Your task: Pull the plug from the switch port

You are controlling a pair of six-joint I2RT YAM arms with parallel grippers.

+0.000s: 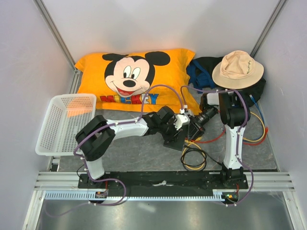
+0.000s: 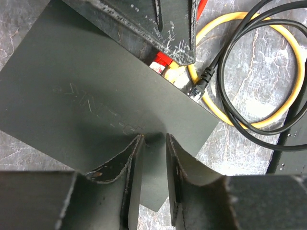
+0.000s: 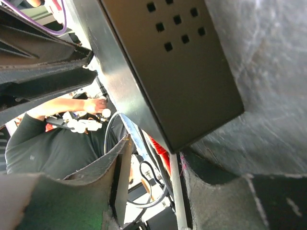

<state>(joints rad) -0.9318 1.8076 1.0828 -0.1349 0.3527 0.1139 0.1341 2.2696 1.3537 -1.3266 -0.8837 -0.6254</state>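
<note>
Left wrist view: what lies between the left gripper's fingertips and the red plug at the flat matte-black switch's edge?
Just the bare top of the switch; the left wrist view shows nothing else between left gripper and red plug.

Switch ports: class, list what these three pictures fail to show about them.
Top view: the left arm covers most of the switch.
Left wrist view: a finger of the right gripper hides the ports; only the red, yellow and black plug ends show.
Right wrist view: whether the right gripper holds anything is unclear.
</note>
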